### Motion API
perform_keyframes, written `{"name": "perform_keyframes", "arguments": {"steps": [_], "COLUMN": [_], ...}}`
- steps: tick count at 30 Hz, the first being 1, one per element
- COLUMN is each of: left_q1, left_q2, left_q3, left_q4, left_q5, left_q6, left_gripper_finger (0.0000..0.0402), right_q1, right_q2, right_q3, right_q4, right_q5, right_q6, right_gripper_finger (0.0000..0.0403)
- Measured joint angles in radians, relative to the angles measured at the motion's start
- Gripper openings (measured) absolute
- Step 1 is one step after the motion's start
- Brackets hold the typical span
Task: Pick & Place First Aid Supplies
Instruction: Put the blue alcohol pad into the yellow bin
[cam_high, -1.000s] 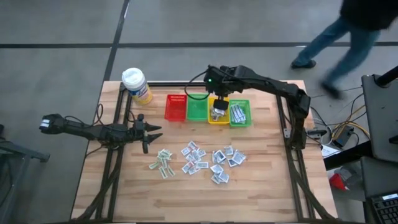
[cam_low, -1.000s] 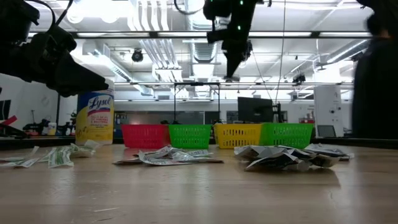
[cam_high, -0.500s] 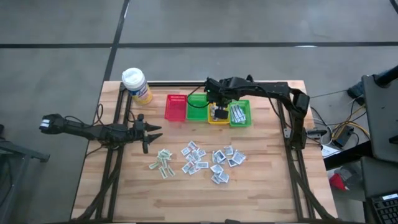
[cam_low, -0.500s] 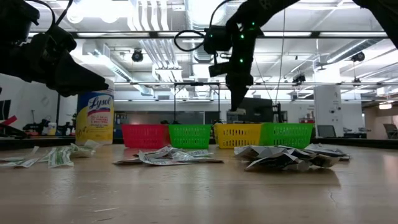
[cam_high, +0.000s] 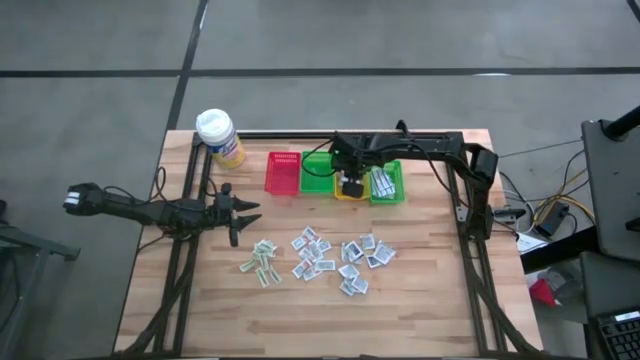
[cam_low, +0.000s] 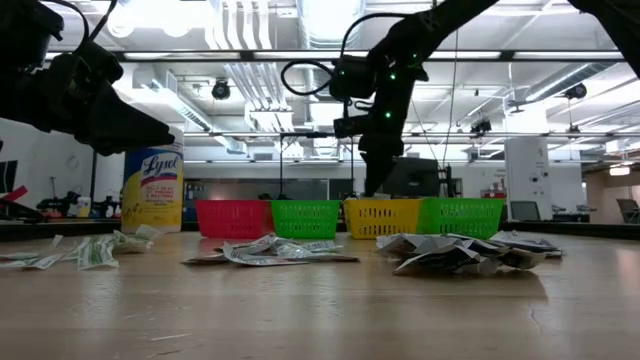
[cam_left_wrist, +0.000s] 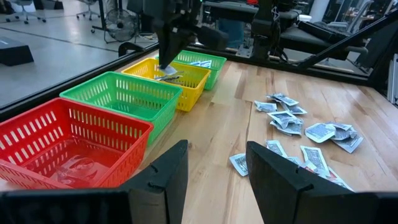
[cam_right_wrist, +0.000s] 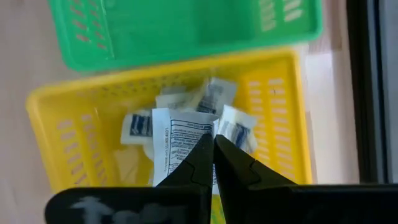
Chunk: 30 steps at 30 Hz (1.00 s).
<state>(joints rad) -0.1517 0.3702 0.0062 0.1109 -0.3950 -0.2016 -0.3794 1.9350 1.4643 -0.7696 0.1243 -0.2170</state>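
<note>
Right gripper (cam_right_wrist: 213, 155) is over my yellow basket (cam_right_wrist: 273, 93), its fingers pinched together on a white packet (cam_right_wrist: 177, 140) that hangs just above the other packets lying in that basket. Left gripper (cam_high: 243, 212) waits with fingers apart near the table's left edge. Most first aid packets (cam_high: 335, 258) sit scattered on the wooden table (cam_high: 420, 310), in front of the baskets.

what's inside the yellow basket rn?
A few white packets piled in the yellow basket; the shut right gripper holds one over them. Whatever lies beneath the pile is hidden.
</note>
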Motion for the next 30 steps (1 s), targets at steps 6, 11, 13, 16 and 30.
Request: {"name": "perform_keyframes", "arguments": {"steps": [6,11,13,16,30], "left_q1": [0.000,0.000,0.000,0.000,0.000], "left_q2": [0.000,0.000,0.000,0.000,0.000], "left_q3": [0.000,0.000,0.000,0.000,0.000], "left_q4": [0.000,0.000,0.000,0.000,0.000], "left_q5": [0.000,0.000,0.000,0.000,0.000], "left_q6": [0.000,0.000,0.000,0.000,-0.001], "left_gripper_finger": [0.0158,0.0158,0.0158,0.0158,0.0158], "right_q1": [0.000,-0.002,-0.002,-0.002,-0.052], "right_q2": [0.000,0.000,0.000,0.000,0.000], "right_q3": [-0.007,-0.008,-0.008,-0.008,-0.008], "right_q4": [0.007,0.012,0.011,0.012,0.012], "right_q5": [-0.003,0.004,0.005,0.005,0.006], "right_q6": [0.000,0.000,0.000,0.000,0.022], "right_gripper_finger": [0.0008,0.0008,0.0009,0.0009,0.0124]}}
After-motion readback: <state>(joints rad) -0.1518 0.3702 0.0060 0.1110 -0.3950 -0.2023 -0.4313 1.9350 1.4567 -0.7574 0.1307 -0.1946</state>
